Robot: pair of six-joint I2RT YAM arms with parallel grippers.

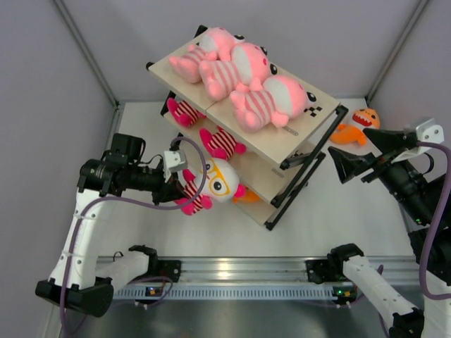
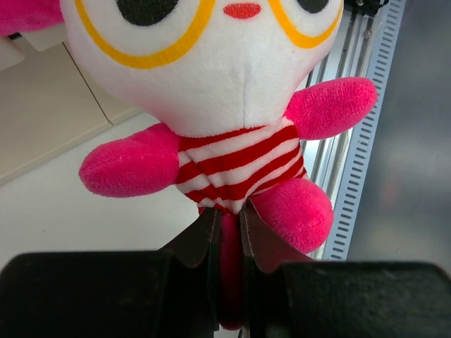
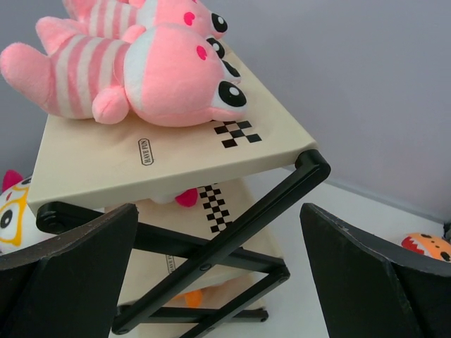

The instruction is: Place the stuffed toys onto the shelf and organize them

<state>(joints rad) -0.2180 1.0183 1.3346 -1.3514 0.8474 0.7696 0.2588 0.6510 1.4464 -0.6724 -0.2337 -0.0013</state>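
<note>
Held item: we are gripping a hot-pink striped toy with a cream face and yellow-rimmed eyes, by one leg.
Grip, left: we are clamping the left pincer narrow on that leg, which is being squeezed between both fingers.
Axis of held item: it is pointing head-first away from the pincer, with its legs toward our wrist and its head toward the shelf.
Place of held item: it is hanging just beside the middle of the shelf's near-left long side, about level with the lower boards as we are judging it. Whether the head is touching a board we cannot tell.
Top board: three large pale-pink toys are lying across it, side by side.
Middle board: two smaller striped toys are poking out from under the top board.
Grip, right: we are holding the right pincer wide and empty, facing the shelf's right end.
Loose item: an orange toy is lying on the table by the shelf's right end, just beyond the right pincer. The right arm is much the nearer one.
Coming move, our judgement: we are expecting to push the held toy ahead along its own axis onto a lower board, since the shelf lies directly beyond its head.
</note>
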